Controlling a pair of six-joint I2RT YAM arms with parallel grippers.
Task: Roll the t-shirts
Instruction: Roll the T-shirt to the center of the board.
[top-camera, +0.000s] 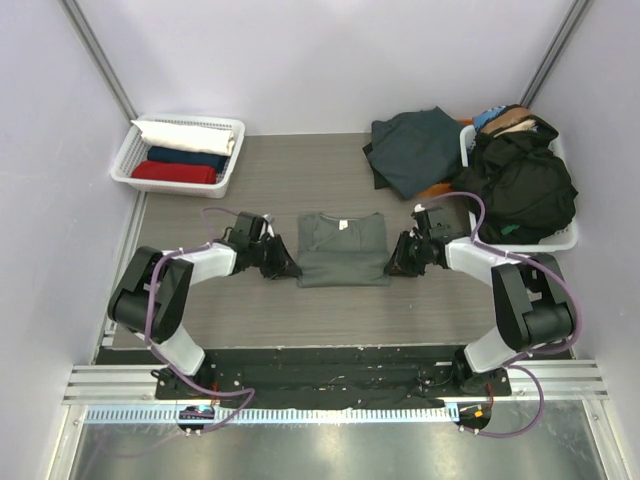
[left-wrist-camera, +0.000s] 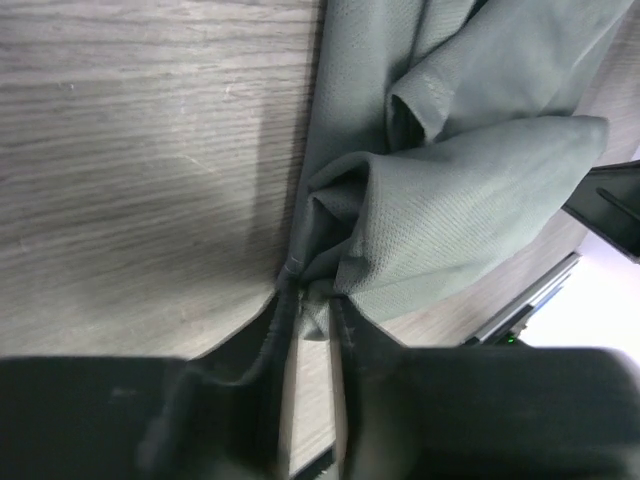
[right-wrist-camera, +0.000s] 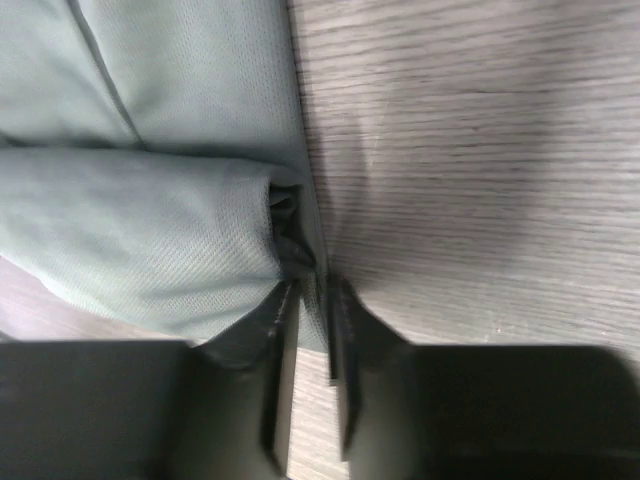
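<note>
Wood table (top-camera: 270, 170) fills mid-frame. Upper right: right basket (top-camera: 565, 243) heaped with dark unrolled t-shirts (top-camera: 520, 180). Upper left: left basket (top-camera: 122, 172) holding three rolled ones (top-camera: 188, 157), white, navy and red.

Sage-grey t-shirt (top-camera: 342, 248) lies at centre, sides folded in, collar toward the top of frame. Left gripper (top-camera: 283, 264) is letting go of its lower-left edge and right gripper (top-camera: 398, 260) of its lower-right edge. My wrist views show cloth bunched between the narrowed jaws.

I judge the roll is only starting. Next move: I let go of both edges and bring the grippers inward over the folded part.
</note>
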